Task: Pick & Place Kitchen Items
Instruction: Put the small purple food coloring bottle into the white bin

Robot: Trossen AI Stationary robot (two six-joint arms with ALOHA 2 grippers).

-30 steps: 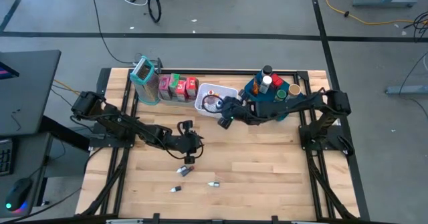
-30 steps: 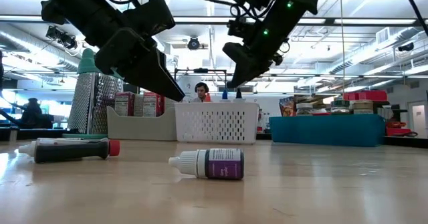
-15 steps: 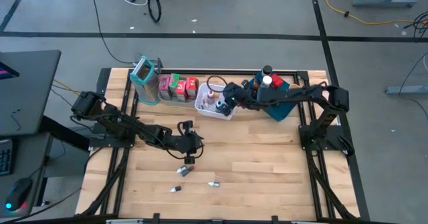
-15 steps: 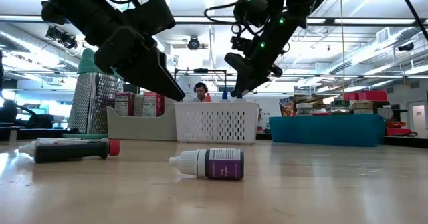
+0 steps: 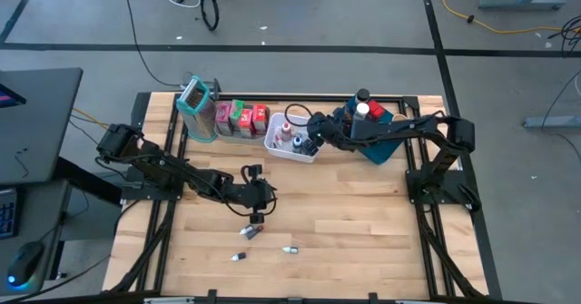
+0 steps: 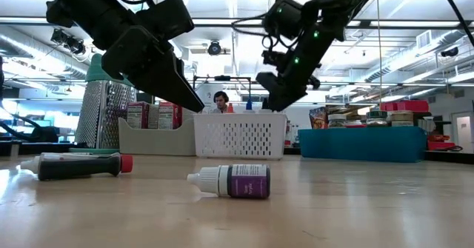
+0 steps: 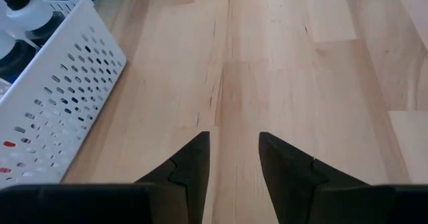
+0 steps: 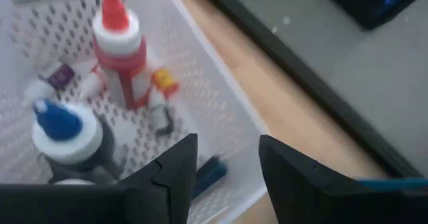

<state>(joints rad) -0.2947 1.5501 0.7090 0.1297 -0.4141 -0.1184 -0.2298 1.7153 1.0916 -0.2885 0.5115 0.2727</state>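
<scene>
- The bench [image 5: 363, 213] is a light wooden top of joined planks, edged by a black frame.
- Along its far edge stand, from left to right, a metal grater with a teal top [image 5: 196, 107], a low tray holding red and pink cartons [image 5: 241, 118], a white mesh basket [image 5: 278, 146] and a blue tray [image 5: 382, 150].
- On the open boards nearer the front lie four small loose items: a dark tube with a red cap [image 6: 78, 165], a small purple-labelled dropper bottle [image 6: 229, 181] and two more tiny bottles [image 5: 290, 249].
- The tube and the dropper bottle both lie on their sides, apart from each other.
</scene>
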